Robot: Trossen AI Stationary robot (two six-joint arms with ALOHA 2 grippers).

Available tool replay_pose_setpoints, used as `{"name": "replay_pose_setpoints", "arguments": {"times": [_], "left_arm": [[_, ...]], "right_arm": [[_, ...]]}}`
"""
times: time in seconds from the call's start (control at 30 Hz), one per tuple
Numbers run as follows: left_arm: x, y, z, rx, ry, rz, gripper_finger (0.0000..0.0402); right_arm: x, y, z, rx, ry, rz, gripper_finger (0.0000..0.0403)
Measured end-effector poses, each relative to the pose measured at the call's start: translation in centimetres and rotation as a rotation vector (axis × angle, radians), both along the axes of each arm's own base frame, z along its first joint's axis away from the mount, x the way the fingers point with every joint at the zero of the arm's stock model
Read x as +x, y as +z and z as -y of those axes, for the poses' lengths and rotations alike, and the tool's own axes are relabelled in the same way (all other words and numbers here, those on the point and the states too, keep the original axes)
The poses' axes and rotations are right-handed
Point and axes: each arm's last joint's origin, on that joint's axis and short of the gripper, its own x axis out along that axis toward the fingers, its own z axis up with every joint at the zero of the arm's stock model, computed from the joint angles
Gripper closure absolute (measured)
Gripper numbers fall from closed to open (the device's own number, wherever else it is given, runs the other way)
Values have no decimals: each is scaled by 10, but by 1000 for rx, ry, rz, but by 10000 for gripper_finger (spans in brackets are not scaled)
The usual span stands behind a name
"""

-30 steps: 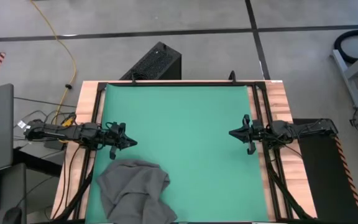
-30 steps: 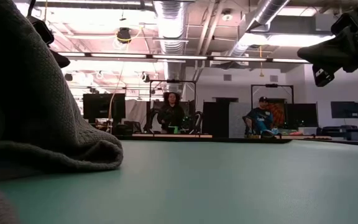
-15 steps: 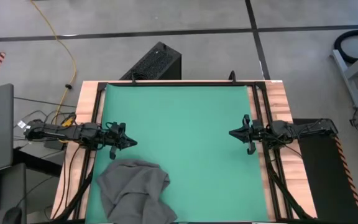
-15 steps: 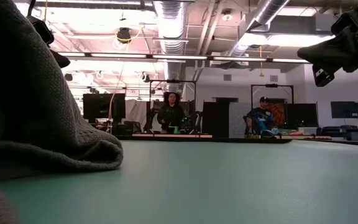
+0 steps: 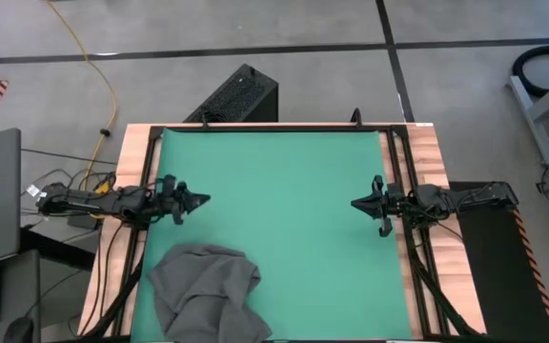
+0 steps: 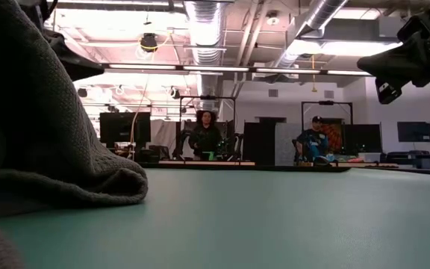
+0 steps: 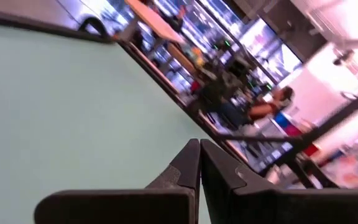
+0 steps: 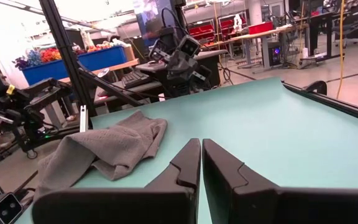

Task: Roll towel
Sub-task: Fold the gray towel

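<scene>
The dark grey towel (image 5: 204, 291) lies in a crumpled heap at the near left part of the green mat (image 5: 284, 219), with its near edge at the mat's near edge. No writing or label on it can be read. In the low view the towel (image 6: 39, 142) fills the left side, lumpy and folded over itself. Farther back, the left gripper (image 5: 198, 200) hangs over the left side of the mat, just past the towel's far edge and apart from it. Its two fingers (image 7: 188, 165) are pressed together and hold nothing. The right gripper (image 5: 357, 203) hangs over the right side of the mat, well apart from the towel. Its fingers (image 8: 191, 162) are slightly open and hold nothing. From the right wrist view the towel (image 8: 104, 146) sits across the mat, with the left arm (image 8: 179, 59) beyond it. The mat lies on a wooden table (image 5: 427, 152). Far behind the table, in the room, two people (image 6: 205, 134) sit by desks and screens.
</scene>
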Motion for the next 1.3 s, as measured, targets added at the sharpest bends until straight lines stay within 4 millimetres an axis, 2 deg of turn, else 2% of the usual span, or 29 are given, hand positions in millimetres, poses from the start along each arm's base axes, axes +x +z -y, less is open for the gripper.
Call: {"name": "replay_pose_setpoints", "arguments": {"times": [0.17, 0.4, 0.5, 0.6, 0.67, 0.83, 0.93, 1.03, 1.2, 1.3], "left_arm": [[0, -1, -1, 11, 21, -10, 401], [0, -3, -2, -13, 69, -24, 401], [-1, 5, -3, -48, 90, 66, 401], [-3, 20, -1, -66, 32, 200, 393], [-6, 35, -1, -70, -6, 260, 383], [-23, 90, -3, -54, -6, 443, 354], [-34, 121, -4, 7, 31, 500, 340], [-44, 152, -4, 149, 40, 540, 332], [-41, 190, 0, 392, -33, 510, 323], [-29, 200, 2, 441, -79, 344, 318]], "right_arm": [[0, 5, 1, 169, -7, 56, 360], [-1, 11, 3, 192, -27, 104, 360], [-3, 20, 6, 205, -72, 189, 360], [-6, 31, 9, 223, -90, 315, 360], [-10, 42, 10, 235, -90, 429, 360], [-24, 64, 12, 147, -120, 675, 358], [-28, 79, 12, 94, -137, 722, 347], [-27, 97, 12, 67, -146, 715, 330], [-5, 135, 8, 4, -98, 648, 285], [22, 159, 5, -25, -45, 569, 256]]}}
